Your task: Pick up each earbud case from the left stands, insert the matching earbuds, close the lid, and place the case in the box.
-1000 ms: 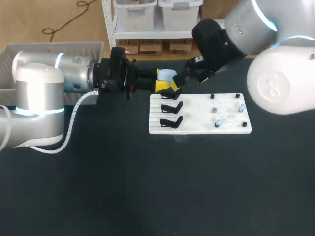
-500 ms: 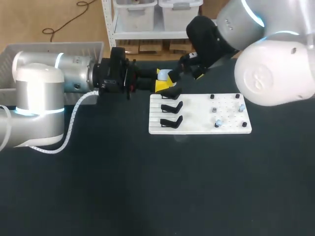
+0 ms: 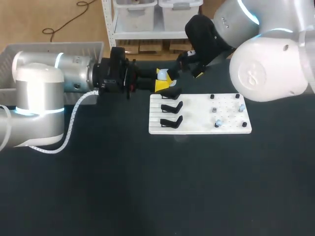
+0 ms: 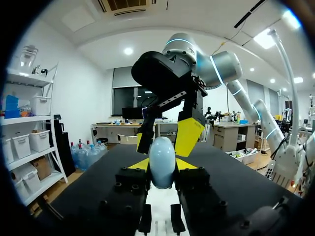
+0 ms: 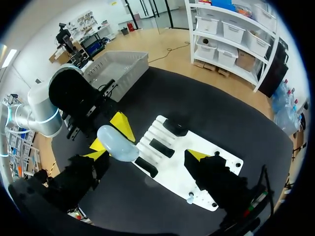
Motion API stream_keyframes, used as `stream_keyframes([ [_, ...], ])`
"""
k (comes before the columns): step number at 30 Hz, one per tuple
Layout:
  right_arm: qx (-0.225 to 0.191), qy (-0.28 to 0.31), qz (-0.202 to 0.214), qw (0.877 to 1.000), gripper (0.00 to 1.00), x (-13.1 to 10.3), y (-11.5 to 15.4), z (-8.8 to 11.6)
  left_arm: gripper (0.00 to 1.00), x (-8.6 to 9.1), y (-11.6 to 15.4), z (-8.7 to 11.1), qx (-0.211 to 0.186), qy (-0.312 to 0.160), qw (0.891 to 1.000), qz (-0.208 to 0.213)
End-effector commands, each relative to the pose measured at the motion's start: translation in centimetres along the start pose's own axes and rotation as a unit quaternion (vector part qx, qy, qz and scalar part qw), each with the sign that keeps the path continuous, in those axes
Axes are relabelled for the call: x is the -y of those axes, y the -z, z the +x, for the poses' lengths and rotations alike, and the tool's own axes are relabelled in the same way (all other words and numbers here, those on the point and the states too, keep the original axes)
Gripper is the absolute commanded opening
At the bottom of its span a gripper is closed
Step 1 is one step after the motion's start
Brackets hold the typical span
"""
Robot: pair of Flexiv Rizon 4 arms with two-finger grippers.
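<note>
The left end effector (image 3: pixel 163 80) is gripping a pale blue, egg-shaped earbud case (image 3: pixel 163 74), its two yellow-tipped fingers pressing on the case from opposite sides. In the left wrist view the case (image 4: pixel 162 161) is standing upright between them. It is hanging in the air just above the far left corner of a white rectangular board (image 3: pixel 197 115), which is lying on the black tabletop (image 3: pixel 147 187).

The right end effector (image 3: pixel 185 72) is reaching in from the far side and hovering with its fingers spread wide. One yellow fingertip (image 4: pixel 189 135) is sitting just beside the case, but whether it is touching cannot be told.

Black stands (image 3: pixel 171 113) are lining the left part of the board, and small earbuds (image 3: pixel 217 123) are sitting on pegs on its right part. A light grey plastic box (image 3: pixel 49 49) is resting at the tabletop's far left, well apart from the case.
</note>
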State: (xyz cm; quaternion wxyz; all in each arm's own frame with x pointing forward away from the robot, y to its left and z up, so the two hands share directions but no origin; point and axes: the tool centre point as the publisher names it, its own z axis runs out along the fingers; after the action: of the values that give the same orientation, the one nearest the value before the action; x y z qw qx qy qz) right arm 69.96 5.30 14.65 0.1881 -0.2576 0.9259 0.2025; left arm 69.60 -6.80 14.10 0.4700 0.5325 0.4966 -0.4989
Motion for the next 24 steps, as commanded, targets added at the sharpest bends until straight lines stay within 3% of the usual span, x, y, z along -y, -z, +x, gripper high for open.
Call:
stream_keyframes([
  [1,0.003,-0.002,0.006,1.0,1.0,0.2,0.1,-0.3,0.0,0.0,-0.1,0.0,0.0,0.0,1.0,0.002],
  [10,0.032,-0.002,0.018,0.999,1.0,0.4,1.5,-1.2,0.0,0.0,-0.1,0.0,0.0,0.0,1.0,0.002],
  [15,0.046,0.036,0.038,0.998,1.0,0.4,3.6,-1.3,0.0,0.0,-0.1,0.0,0.0,0.0,1.0,0.002],
  [24,-0.001,0.066,0.098,0.993,1.0,3.0,7.2,0.3,0.0,0.1,0.4,-0.1,0.02,-0.01,1.0,0.008],
])
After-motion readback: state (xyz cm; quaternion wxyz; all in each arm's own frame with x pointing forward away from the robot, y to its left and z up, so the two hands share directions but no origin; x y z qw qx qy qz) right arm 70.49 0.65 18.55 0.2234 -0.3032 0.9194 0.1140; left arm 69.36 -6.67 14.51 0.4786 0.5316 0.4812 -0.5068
